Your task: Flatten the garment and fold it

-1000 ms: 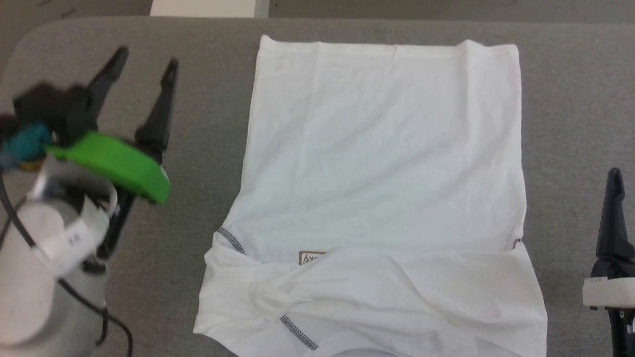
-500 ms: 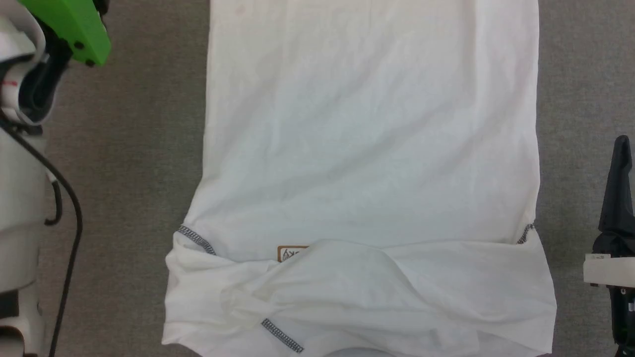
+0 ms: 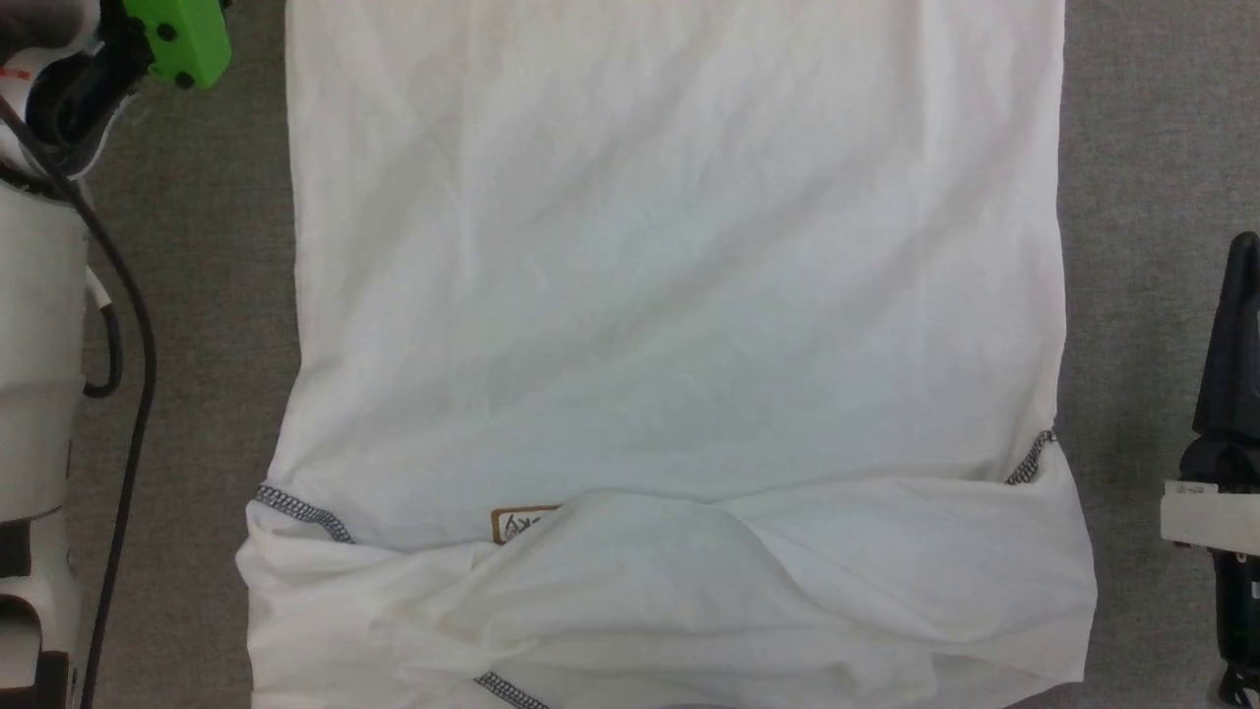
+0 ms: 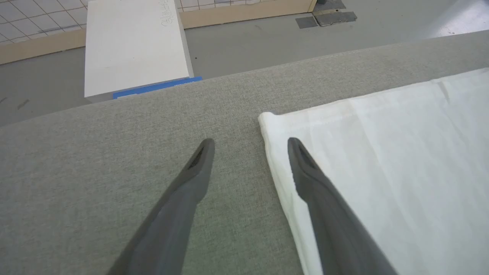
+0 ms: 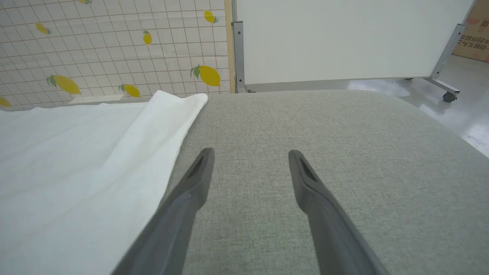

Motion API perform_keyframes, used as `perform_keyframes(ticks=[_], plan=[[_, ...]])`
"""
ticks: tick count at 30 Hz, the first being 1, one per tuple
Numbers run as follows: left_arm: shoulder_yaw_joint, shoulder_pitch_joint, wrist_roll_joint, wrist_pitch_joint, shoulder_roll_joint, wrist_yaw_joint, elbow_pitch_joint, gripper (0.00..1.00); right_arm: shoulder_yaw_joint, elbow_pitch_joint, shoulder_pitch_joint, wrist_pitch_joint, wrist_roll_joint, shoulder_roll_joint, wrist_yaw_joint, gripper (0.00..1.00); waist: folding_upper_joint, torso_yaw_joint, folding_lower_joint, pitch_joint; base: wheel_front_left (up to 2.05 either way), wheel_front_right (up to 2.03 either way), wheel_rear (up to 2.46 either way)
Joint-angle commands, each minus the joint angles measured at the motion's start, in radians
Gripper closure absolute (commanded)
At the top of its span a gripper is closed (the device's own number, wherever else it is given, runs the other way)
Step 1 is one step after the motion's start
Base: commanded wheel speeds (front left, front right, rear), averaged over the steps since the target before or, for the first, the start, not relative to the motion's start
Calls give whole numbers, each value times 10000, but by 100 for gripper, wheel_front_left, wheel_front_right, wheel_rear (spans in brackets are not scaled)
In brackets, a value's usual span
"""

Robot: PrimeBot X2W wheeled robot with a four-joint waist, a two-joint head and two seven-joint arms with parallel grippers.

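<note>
The large white soft-fabric long-sleeved garment (image 3: pixel 669 295) lies spread across the centre of the head view on a grey woven table cover (image 3: pixel 187 295). Its lower part is folded over in loose wrinkles. There a small brown-bordered patch (image 3: pixel 522 524) is half covered, and its lettering is too cut off to read.

In the left wrist view the left gripper (image 4: pixel 250 143) stands wide open and holds nothing. One finger is over bare cover, the other over the garment's edge near its corner. At the upper left, a flat white box (image 4: pixel 133 42) carries faint, illegible handwriting.

The right gripper (image 5: pixel 251 152) is also spread wide and empty, just beside the garment. A cardboard carton (image 5: pixel 475 38) at the upper right bears unreadable print.
</note>
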State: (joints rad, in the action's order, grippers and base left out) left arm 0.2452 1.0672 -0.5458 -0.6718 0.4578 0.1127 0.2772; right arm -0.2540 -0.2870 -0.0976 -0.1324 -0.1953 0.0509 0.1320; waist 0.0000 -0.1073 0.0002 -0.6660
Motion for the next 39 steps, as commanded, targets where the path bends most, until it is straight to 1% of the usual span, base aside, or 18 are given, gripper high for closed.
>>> perform_keyframes(ticks=[1, 13, 14, 15, 18, 21, 26, 28, 31, 34, 36, 39], plan=[[14, 126, -96, -85, 57, -52, 55, 0, 7, -59, -146, -45, -81, -7, -13, 0, 0, -255, -2, -273, 0, 0, 0], [64, -2, -173, -422, 245, -212, 234, 0, 77, 166, -213, -147, -181, -7, -13, 0, 0, -604, -2, -556, 0, 0, 0], [119, -36, -184, -458, 267, -185, 240, 45, 89, 192, -230, -156, -185, -7, -13, 0, 0, -634, -2, -559, 0, 0, 0], [160, -59, -185, -418, 285, -154, 213, 100, 97, 210, -241, -163, -185, -7, -13, 0, 0, -654, -2, -559, 0, 0, 0], [230, -175, -259, -286, 299, -91, 236, 100, 125, 240, -271, -150, -88, -7, -13, 0, 0, -674, -2, -527, 0, 0, 0], [160, -391, -400, 206, 138, -83, 342, 100, 103, -36, -505, 40, 365, -7, -13, 0, 0, -543, -2, -325, 0, 0, 0], [233, -740, -672, 712, -108, 2, 343, 100, 152, -709, -1360, 812, 967, -7, -13, 0, 0, -223, -2, 30, 0, 0, 0], [362, -897, -761, 868, -175, 47, 297, 100, 207, -1001, -1902, 1516, 942, 82, -13, 0, 0, -50, -2, 205, 0, 0, 0], [514, -1032, -854, 1129, -286, 87, 200, 100, 367, -1054, -2769, 2807, 714, 709, -13, 0, 0, 187, -2, 381, 0, 0, 0], [635, -1094, -962, 1318, -347, 115, 140, 100, 572, -680, -3944, 4420, 190, 1299, -13, 0, 0, 344, -2, 466, 0, 0, 0], [720, -1088, -1016, 1383, -366, 128, 88, 100, 778, -223, -4689, 5510, 55, 1715, -13, 0, 0, 423, -2, 461, 0, 0, 0], [824, -1013, -1084, 1438, -401, 139, 26, 100, 772, 586, -5738, 6924, -305, 1774, -13, 0, 0, 537, -2, 371, 0, 0, 0]])
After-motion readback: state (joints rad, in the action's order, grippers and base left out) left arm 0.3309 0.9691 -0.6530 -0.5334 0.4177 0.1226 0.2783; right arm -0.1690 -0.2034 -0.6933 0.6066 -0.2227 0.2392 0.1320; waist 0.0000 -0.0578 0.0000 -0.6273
